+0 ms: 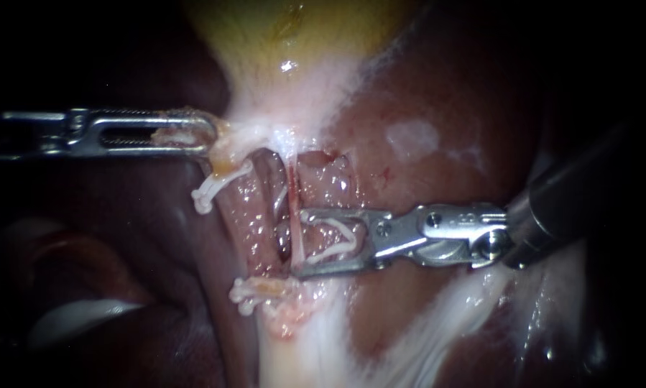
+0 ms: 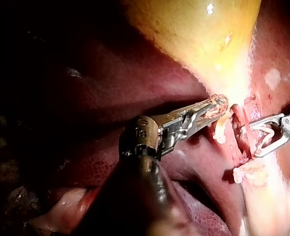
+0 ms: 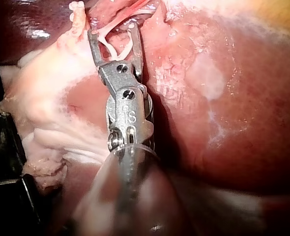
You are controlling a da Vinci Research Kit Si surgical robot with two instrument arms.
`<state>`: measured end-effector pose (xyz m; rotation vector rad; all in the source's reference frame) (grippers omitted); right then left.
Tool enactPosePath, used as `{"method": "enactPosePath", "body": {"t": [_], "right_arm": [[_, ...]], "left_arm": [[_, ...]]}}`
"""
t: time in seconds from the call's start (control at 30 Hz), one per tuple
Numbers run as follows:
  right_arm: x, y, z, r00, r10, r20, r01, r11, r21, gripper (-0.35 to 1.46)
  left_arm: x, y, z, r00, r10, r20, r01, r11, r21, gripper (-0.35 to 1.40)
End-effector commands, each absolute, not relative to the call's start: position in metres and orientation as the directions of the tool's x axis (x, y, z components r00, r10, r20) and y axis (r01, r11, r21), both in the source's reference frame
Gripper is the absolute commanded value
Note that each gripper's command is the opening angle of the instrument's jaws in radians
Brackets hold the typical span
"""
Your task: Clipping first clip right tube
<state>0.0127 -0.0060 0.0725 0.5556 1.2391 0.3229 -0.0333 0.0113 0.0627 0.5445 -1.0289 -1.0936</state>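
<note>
Steel left instrument, upper left, jaws clamped on your gallbladder's neck, apparently tensioning it; centre, thin red right tube straddled by an open white clip gripped in your right instrument's spread jaws.

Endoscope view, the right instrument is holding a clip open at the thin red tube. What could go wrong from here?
The tube sits only at the tips of the right instrument, so its loaded clip might close just partway across. The lower jaw lies near a fitted clip and could knock it. The left instrument grips tissue beside the tube; a slip could shift the tube.
</note>
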Motion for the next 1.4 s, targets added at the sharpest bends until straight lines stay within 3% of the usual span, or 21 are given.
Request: {"method": "enactPosePath", "body": {"t": [0.03, 0.33, 0.8, 1.07, 1.17, 1.3, 1.4], "right_arm": [[0.0129, -0.006, 0.0725, 0.287, 0.532, -0.796, 0.068, 0.818, 0.571, 0.48], [0.0135, -0.0058, 0.073, 0.196, 0.632, -0.75, 0.106, 0.747, 0.657, 0.46], [0.014, -0.0073, 0.0739, 0.186, 0.721, -0.667, 0.179, 0.643, 0.745, 0.42], [0.0136, -0.0073, 0.0736, 0.186, 0.734, -0.653, 0.163, 0.633, 0.757, 0.36], [0.0133, -0.0072, 0.0735, 0.185, 0.742, -0.644, 0.147, 0.627, 0.765, 0.25], [0.0126, -0.0071, 0.0735, 0.192, 0.785, -0.588, 0.123, 0.575, 0.809, -0.31], [0.0122, -0.007, 0.0736, 0.192, 0.803, -0.564, 0.116, 0.552, 0.826, -0.35]], "left_arm": [[-0.0333, 0.0113, 0.0627, 0.093, -0.91, 0.404, 0.46, 0.399, 0.793, -0.35], [-0.0335, 0.0112, 0.0626, 0.09, -0.91, 0.405, 0.457, 0.399, 0.795, -0.35], [-0.0336, 0.0112, 0.0625, 0.091, -0.91, 0.404, 0.456, 0.399, 0.796, -0.35], [-0.0336, 0.0112, 0.0625, 0.091, -0.91, 0.404, 0.455, 0.399, 0.796, -0.35], [-0.0336, 0.0112, 0.0625, 0.091, -0.91, 0.404, 0.455, 0.399, 0.796, -0.35], [-0.0335, 0.0112, 0.0626, 0.091, -0.91, 0.404, 0.455, 0.399, 0.796, -0.35], [-0.0335, 0.0112, 0.0626, 0.092, -0.91, 0.404, 0.455, 0.399, 0.796, -0.35]]}}
